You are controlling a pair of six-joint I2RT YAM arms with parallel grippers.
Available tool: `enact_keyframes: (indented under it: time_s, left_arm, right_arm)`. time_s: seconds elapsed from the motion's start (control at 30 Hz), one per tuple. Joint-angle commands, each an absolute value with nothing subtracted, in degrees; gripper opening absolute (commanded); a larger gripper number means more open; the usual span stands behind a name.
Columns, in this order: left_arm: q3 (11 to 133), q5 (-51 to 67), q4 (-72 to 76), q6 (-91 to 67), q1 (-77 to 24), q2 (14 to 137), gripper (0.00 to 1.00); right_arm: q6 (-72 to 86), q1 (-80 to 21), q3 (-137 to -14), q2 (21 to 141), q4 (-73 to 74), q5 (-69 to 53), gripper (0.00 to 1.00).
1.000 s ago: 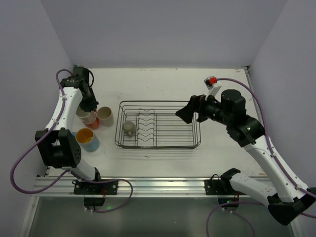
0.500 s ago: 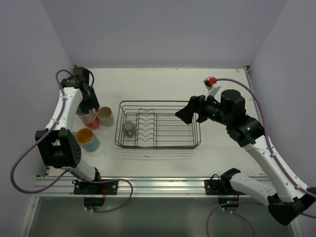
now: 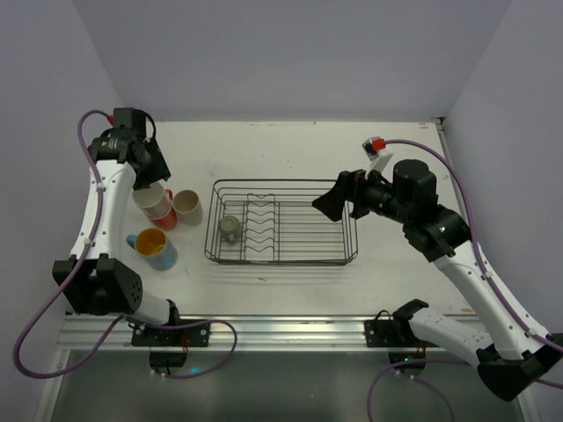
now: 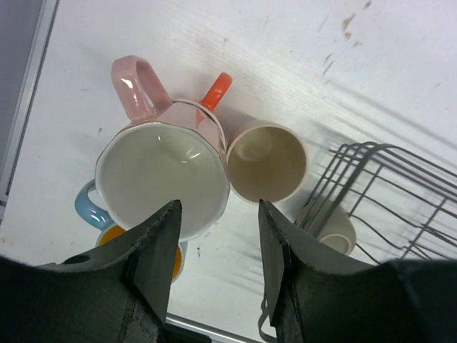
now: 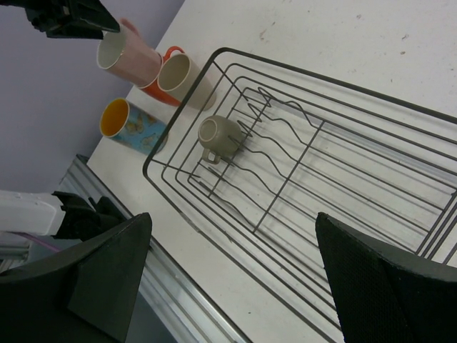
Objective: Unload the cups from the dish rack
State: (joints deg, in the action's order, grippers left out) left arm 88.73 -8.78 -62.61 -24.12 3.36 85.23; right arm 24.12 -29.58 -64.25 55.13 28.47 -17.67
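Observation:
The black wire dish rack lies mid-table and holds one olive-grey mug in its left end, also visible in the right wrist view. Left of the rack are the pink mug, the orange mug partly hidden under or behind it, the beige mug and the light blue mug. My left gripper hangs open and empty above the pink mug. My right gripper is wide open and empty above the rack's right end.
The four mugs crowd the strip between the rack and the table's left edge. The left wall is close by. A metal rail runs along the near edge.
My left gripper has risen and still hangs above the pink mug, which stays by the orange mug. The right arm has not moved.

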Motion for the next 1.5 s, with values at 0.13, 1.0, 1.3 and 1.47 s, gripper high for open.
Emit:
enact_keyframes:
  time_s: [0.13, 1.0, 1.3, 1.47]
  left_arm:
    - [92.03, -2.64, -60.04, -27.15, 1.33, 76.91, 0.55]
    - [81.75, -12.93, -55.11, -24.53, -0.73, 67.94, 0.68]
    - [80.24, -12.13, -50.8, -24.96, 2.11, 64.16, 0.68]
    - [79.37, -8.8, -50.28, -24.61, 2.02, 63.9, 0.68]
  right_arm:
    - [23.03, -29.44, -64.51, 57.56, 29.26, -15.12, 0.99]
    - [15.65, -54.75, -105.28, 104.03, 46.75, -0.44, 0.96]
    - [11.61, -58.36, -112.93, 114.33, 43.51, 2.72, 0.91]
    - [8.62, -59.15, -112.59, 116.63, 39.65, 4.57, 0.84]
